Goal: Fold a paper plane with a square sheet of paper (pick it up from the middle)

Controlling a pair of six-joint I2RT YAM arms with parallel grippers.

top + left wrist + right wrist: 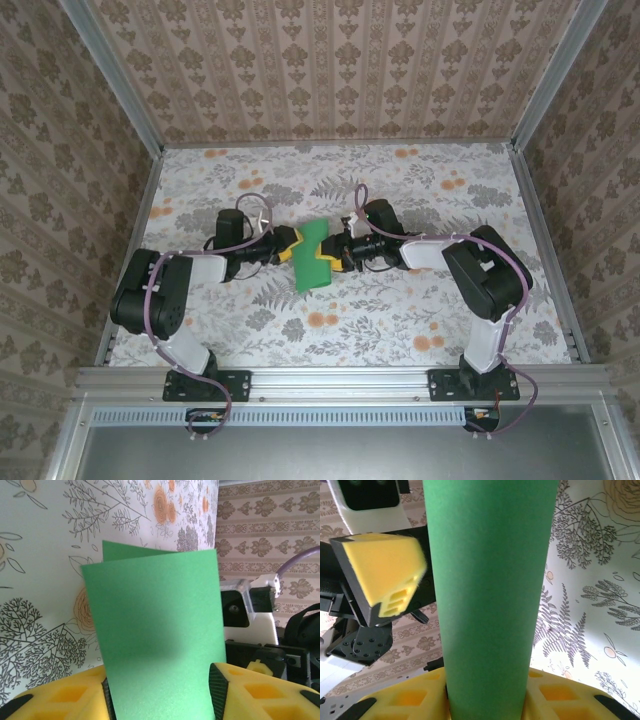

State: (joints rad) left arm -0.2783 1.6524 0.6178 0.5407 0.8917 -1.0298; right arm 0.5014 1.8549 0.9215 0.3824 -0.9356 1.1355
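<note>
Folded square sheet of paper (312,255) was held above the floral table (400,320), left gripper (293,248) still closing and right gripper (332,258) part open at opposite edges.

In the left wrist view, the green sheet (155,630) ran off the bottom edge between the left gripper (157,690) and its yellow pads (65,695), hiding whether they pressed it. In the right wrist view the sheet was cut off top and bottom, and the facing yellow finger (382,570) was blurred.
</note>
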